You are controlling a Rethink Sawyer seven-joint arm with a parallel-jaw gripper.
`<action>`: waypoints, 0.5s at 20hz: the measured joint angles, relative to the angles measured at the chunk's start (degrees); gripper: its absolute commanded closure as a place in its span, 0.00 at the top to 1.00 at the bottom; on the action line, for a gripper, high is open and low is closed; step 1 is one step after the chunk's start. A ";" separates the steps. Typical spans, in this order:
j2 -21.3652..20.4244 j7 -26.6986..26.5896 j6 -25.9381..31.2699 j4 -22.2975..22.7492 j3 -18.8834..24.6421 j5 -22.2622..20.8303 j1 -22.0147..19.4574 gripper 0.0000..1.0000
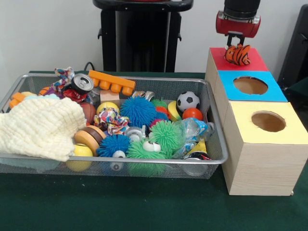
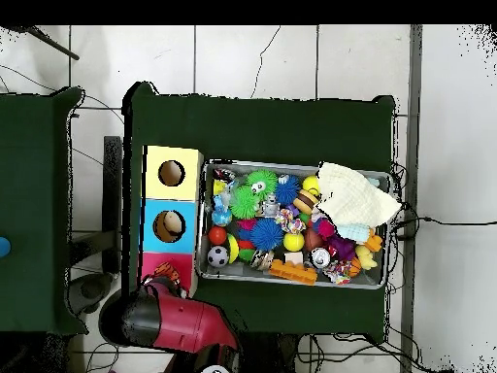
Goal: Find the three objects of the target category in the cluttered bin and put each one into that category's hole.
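My gripper (image 1: 235, 44) is shut on a small orange plush toy (image 1: 237, 54) with black stripes and a white patch. It holds the toy right over the red top (image 1: 256, 62) of the far wooden box, and the toy hides the hole. In the overhead view my red arm (image 2: 180, 323) covers part of the red top (image 2: 155, 262), and the gripper (image 2: 163, 285) is at its edge. The silver wire-mesh bin (image 1: 48, 166) is full of toys and also shows in the overhead view (image 2: 291, 164). I cannot make out any other plush toy in it.
The blue-topped box (image 1: 269, 94) and the yellow-topped box (image 1: 293, 134) stand in a row in front of the red one. In the bin lie a cream cloth (image 1: 41, 127), spiky balls (image 1: 138, 110), a small soccer ball (image 1: 187, 101) and an orange plastic block (image 1: 111, 83).
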 measured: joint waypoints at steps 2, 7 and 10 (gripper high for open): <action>-0.01 0.00 0.01 0.01 0.05 -0.01 -0.05 0.00; -0.04 0.00 -0.08 -0.07 0.37 0.05 -0.29 0.00; -0.09 0.00 -0.25 -0.32 1.03 0.18 -0.36 1.00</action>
